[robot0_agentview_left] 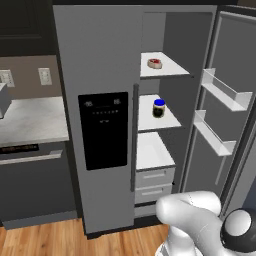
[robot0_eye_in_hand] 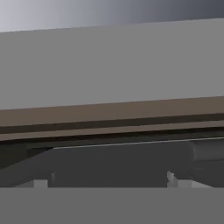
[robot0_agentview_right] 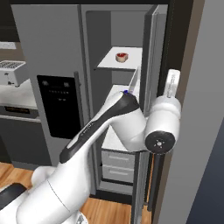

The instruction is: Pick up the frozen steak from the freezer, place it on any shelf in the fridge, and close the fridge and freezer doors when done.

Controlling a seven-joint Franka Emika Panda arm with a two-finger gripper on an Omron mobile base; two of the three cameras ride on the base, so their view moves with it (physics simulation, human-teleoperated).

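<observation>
Behind the open fridge door, push it shut squarely; steak shelved; hand's spread I cannot tell.

base views flank fridge, hand view unclear

red steak, blue-lidded jar, grey fridge
</observation>
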